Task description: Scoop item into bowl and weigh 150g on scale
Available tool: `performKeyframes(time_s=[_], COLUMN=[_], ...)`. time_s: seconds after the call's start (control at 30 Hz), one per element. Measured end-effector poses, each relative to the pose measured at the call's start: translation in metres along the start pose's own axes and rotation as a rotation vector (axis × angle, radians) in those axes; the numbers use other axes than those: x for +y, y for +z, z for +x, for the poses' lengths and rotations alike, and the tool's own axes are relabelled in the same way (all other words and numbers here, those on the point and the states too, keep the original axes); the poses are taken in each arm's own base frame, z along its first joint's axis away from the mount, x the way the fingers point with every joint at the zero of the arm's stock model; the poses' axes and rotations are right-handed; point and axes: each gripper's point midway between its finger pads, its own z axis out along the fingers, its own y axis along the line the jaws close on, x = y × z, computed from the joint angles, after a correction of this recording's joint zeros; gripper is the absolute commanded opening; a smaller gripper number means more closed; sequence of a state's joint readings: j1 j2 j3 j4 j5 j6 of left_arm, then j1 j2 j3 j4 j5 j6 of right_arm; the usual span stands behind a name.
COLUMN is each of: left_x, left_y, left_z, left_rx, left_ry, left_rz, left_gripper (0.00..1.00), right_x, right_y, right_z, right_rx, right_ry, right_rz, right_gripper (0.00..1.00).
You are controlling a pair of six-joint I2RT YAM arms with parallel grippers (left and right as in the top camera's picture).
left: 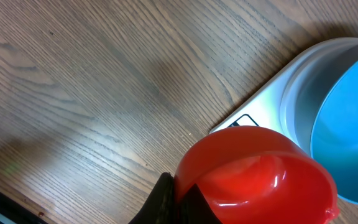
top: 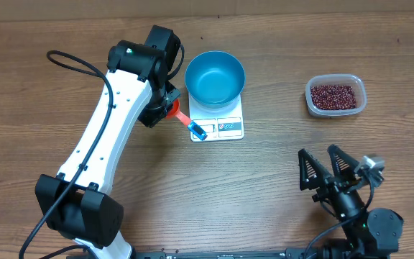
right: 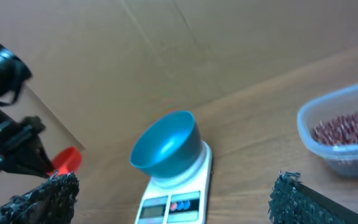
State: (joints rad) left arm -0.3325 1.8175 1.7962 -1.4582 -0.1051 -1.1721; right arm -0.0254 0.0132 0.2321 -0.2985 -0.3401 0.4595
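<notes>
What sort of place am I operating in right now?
Likely a robot test bench: bare wood-grain table, brown board backdrop, and only task props, a scale under a blue bowl, a tub of beans, a red scoop in the left end effector.

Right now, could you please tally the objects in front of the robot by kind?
Containers: 2, the round blue bowl and the clear plastic tub of red-brown beans.
Scales: 1, the flat white kitchen scale.
Scoops: 1, the red plastic scoop.
Total: 4.
</notes>
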Motion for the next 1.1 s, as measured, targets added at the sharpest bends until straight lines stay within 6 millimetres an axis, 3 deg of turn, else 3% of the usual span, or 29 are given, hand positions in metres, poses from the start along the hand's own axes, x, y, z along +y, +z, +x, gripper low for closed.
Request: performKeyframes(time_s=[0.3, 0.67, 0.83, 0.93, 1.1], left_x=[0.0, -0.001, -0.005, -0.013, -0.031], left_y=[0.0, 0.0, 0.0, -0.001, -0.004], left_z=[0.0, 0.001, 0.007, 0.015, 0.025], left_rx=[-0.001, 0.005, 0.043, 0.091, 0.167], left_ry=[0.0, -0.009, -0.049, -0.065, -0.097], left_rz=[0.001, 0.005, 0.024, 0.062, 0.142], left_gripper=[0.04, 0.04, 0.04, 0.04, 0.04], right_x=[0.003, 0.012, 0.022, 0.028, 0.024], right_y=[0.009, 0.061, 0.089, 0.1, 0.106], right_z=[-0.009, 0.002, 0.012, 0.019, 0.034], right_rx=[0.102, 0.44, 0.556, 0.61, 0.687], right_ry=[0.044, 0.202, 0.282, 0.416, 0.649], right_rz=[0.047, 0.023, -0.097, -0.15, -0.099], right_gripper=[1.0, 1.0, 1.0, 1.0, 1.0])
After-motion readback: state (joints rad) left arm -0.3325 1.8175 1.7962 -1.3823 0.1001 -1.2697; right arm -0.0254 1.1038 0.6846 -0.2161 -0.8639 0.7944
